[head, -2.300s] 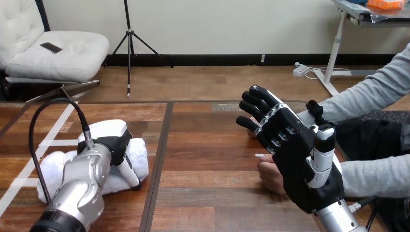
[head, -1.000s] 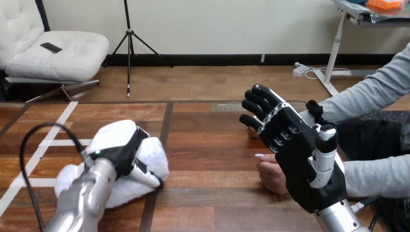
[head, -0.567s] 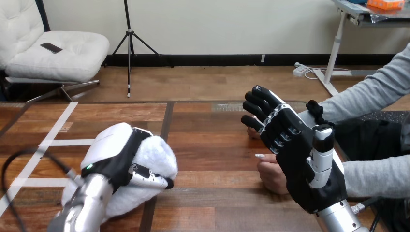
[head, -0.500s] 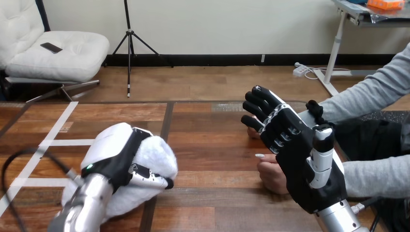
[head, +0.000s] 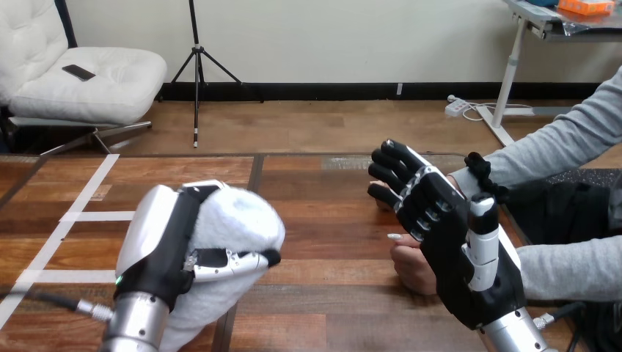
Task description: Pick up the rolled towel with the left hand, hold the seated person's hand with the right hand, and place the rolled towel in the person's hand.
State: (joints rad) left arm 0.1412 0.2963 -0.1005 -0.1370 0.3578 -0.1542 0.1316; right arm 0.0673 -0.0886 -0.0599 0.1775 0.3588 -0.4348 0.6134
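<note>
The robot's left hand [head: 163,246] clasps the white rolled terry towel [head: 236,218] at 7 o'clock, its long axis running from 7 to 1. The person's hand [head: 411,268] waits at the towel's 3 o'clock, just behind the straight-fingered, empty right hand [head: 456,246], over the brown wooden table [head: 323,213].

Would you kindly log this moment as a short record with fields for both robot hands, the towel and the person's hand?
left hand: fingers and thumb curled round the rolled towel
rolled towel: white, at the view's left, over the table
right hand: open, fingers straight, palm toward the camera
person's hand: low by the table, partly hidden behind the right hand; contact cannot be told
task stage: rolled towel gripped, not yet in the person's hand
</note>
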